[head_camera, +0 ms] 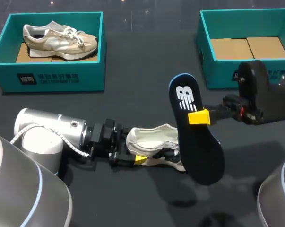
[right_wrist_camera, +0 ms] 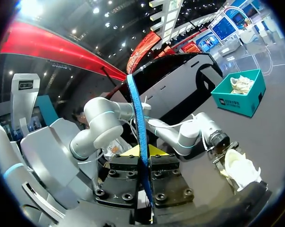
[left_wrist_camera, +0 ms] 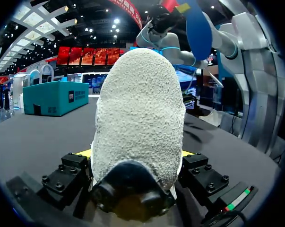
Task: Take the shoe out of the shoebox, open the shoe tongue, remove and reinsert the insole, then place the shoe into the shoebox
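A white and beige shoe [head_camera: 156,142] lies on the dark table, its fuzzy heel [left_wrist_camera: 140,113] between the fingers of my left gripper [head_camera: 135,149], which is shut on it from both sides. My right gripper [head_camera: 199,117] is shut on a dark navy insole [head_camera: 194,137] with a white logo and a blue edge, held up over the shoe's toe end. In the right wrist view the insole [right_wrist_camera: 140,127] stands edge-on between the fingers of the right gripper [right_wrist_camera: 143,152], and the shoe [right_wrist_camera: 241,168] lies beyond it. The left wrist view shows the insole [left_wrist_camera: 199,28] high above the shoe.
A teal shoebox [head_camera: 52,75] at the back left holds a second beige shoe [head_camera: 59,40]. Another teal shoebox [head_camera: 206,52] at the back right shows only its cardboard floor. My left arm [head_camera: 52,135] lies low along the table.
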`<state>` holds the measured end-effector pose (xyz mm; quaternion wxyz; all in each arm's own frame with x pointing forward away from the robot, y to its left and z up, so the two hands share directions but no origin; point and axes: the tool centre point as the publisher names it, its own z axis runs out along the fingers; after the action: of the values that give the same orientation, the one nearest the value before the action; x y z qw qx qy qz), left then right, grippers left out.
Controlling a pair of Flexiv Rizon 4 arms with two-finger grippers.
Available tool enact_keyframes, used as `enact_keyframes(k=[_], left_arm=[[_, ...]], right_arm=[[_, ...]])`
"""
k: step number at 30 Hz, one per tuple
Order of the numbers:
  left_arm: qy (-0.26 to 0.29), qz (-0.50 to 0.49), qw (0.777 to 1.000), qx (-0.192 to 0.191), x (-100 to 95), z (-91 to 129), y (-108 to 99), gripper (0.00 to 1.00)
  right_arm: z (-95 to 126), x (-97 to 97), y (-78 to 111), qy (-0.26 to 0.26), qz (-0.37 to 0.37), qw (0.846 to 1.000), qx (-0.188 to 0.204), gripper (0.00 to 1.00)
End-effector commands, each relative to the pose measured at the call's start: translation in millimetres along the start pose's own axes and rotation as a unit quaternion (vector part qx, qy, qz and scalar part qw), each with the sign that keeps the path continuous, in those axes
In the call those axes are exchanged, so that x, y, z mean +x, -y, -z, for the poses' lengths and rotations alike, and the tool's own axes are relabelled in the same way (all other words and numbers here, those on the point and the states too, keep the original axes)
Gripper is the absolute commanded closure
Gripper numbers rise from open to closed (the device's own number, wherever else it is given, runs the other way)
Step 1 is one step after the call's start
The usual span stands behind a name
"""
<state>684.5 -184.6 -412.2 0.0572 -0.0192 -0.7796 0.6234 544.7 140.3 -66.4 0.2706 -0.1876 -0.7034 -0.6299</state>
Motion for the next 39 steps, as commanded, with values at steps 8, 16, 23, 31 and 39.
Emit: enact_keyframes(k=[8, 16, 23, 31, 39], left_arm=[[0.002, 0.002, 1.000, 0.000, 0.5, -1, -1, 1.00], [0.002, 0.019, 1.000, -0.020, 1.1, 9, 2, 0.00], [-0.002, 0.015, 0.998, -0.064, 2.9, 20, 3, 0.00], [0.032, 0.005, 0.988, -0.151, 2.2, 36, 7, 0.00], [0.032, 0.005, 0.988, -0.151, 2.2, 36, 7, 0.00]], right_arm=[[-2, 5.3, 6.9, 0.004, 0.001, 1.000, -0.009, 1.00], [-2, 5.3, 6.9, 0.004, 0.001, 1.000, -0.009, 1.00], [-2, 5.3, 6.9, 0.004, 0.001, 1.000, -0.009, 1.00], [-2, 5.3, 6.9, 0.004, 0.001, 1.000, -0.009, 1.00], [-2, 5.3, 6.9, 0.004, 0.001, 1.000, -0.009, 1.00]])
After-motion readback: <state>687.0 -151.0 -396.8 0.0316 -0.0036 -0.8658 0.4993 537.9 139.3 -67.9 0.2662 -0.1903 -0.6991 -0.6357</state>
